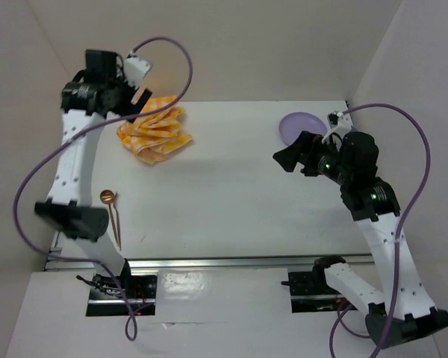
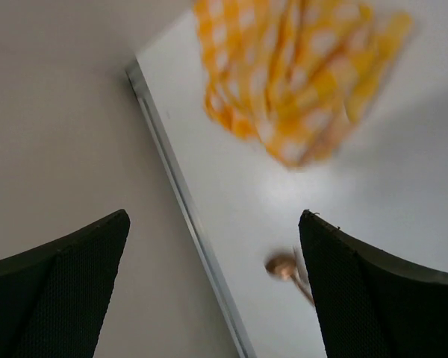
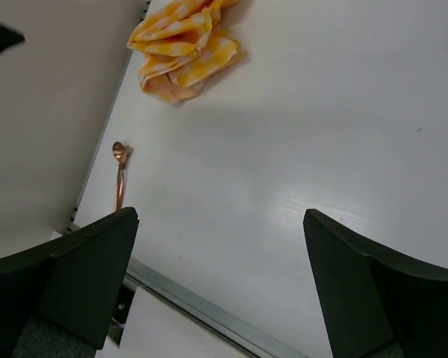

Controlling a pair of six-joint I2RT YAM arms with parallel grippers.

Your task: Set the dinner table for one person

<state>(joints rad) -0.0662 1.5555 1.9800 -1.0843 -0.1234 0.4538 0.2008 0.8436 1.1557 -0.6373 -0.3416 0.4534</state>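
The left hand (image 1: 140,97), jaws apart and empty, is nearest the checked cloth (image 1: 155,133), lying just ahead of it on the worktop (image 1: 246,201); right hand (image 1: 287,158) likewise apart.

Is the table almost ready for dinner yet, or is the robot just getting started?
Just starting. Nothing looks set: the checked cloth lies crumpled far left on the dinner table, the purple plate sits far right, the copper spoon lies by the left edge. Nothing is in hand: the left claw and right claw are open and empty. Left to do: gather plate, cloth and spoon into one place setting.
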